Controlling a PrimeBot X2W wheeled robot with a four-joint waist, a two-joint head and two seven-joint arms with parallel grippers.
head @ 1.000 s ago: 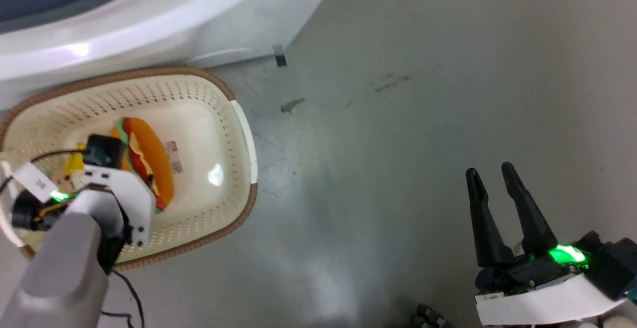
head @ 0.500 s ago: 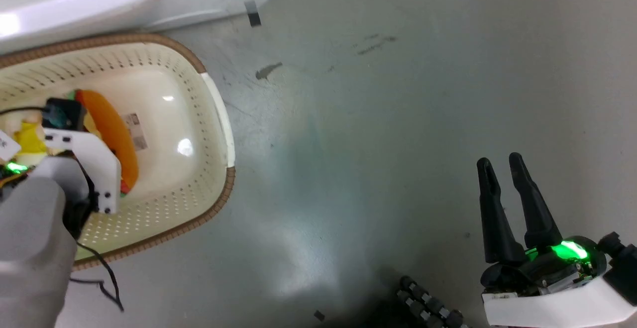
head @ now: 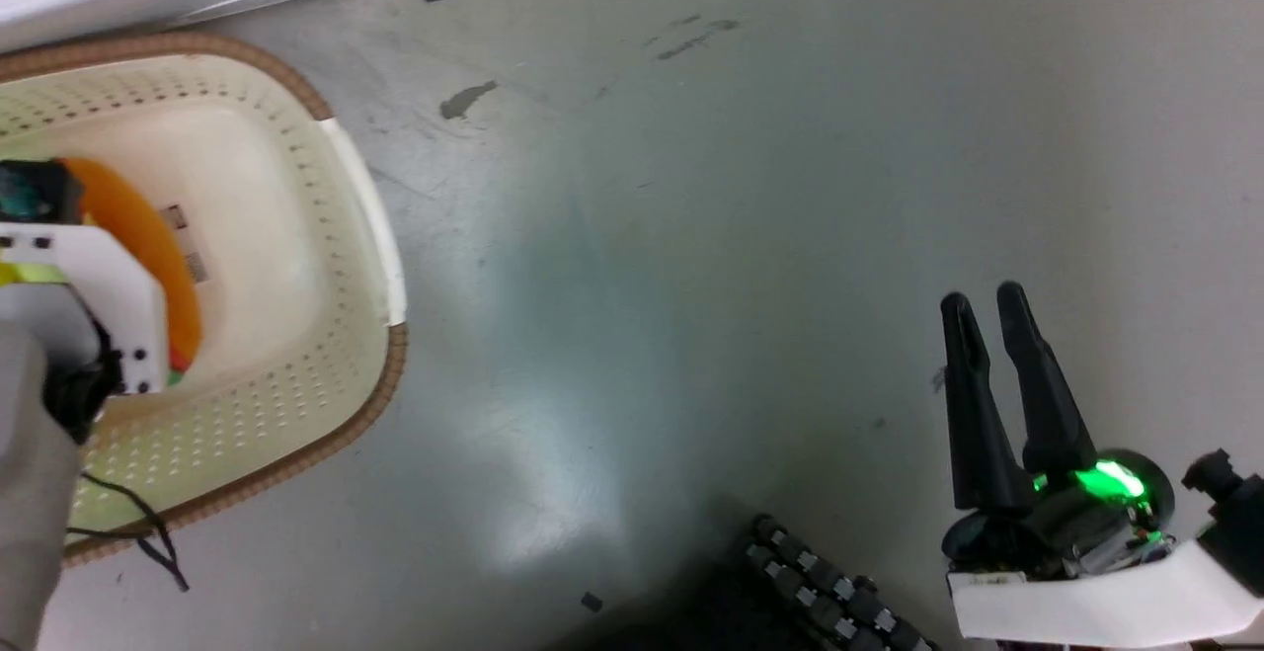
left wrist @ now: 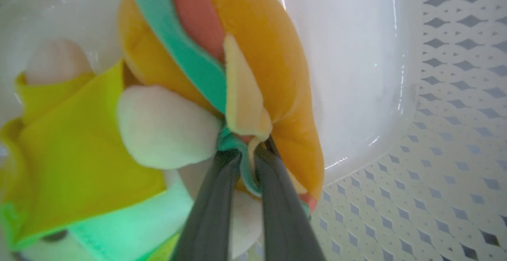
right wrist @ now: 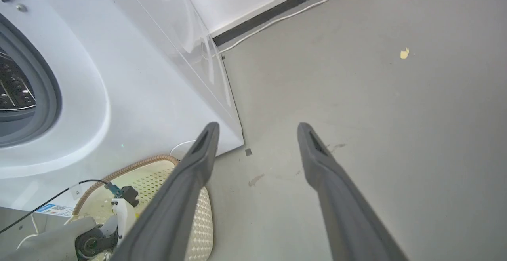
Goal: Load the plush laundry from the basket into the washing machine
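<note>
The plush laundry lies in the cream basket (head: 390, 374) at the left of the head view, its orange hamburger (head: 148, 236) partly behind my left wrist. In the left wrist view, my left gripper (left wrist: 247, 150) is shut on the edge of the hamburger (left wrist: 257, 55) at its green and yellow layers, with the yellow-clad doll (left wrist: 79, 154) pressed against its left. My right gripper (head: 983, 300) hangs over bare floor far right of the basket, open (right wrist: 257, 128) and holding nothing. The white washing machine (right wrist: 138, 75) stands just behind the basket (right wrist: 158, 174), its grey ring (right wrist: 47, 94) showing.
Grey floor (head: 691, 236) stretches to the right of the basket. A black ribbed part (head: 829, 592) lies at the bottom edge. A thin black cable (head: 138, 532) trails from my left arm over the basket rim. A white cable (right wrist: 297, 11) runs along the wall base.
The head camera has swung, so basket and washer slid toward the upper left of the view. My left gripper has come down and closed on the hamburger. The right gripper holds its pose.
</note>
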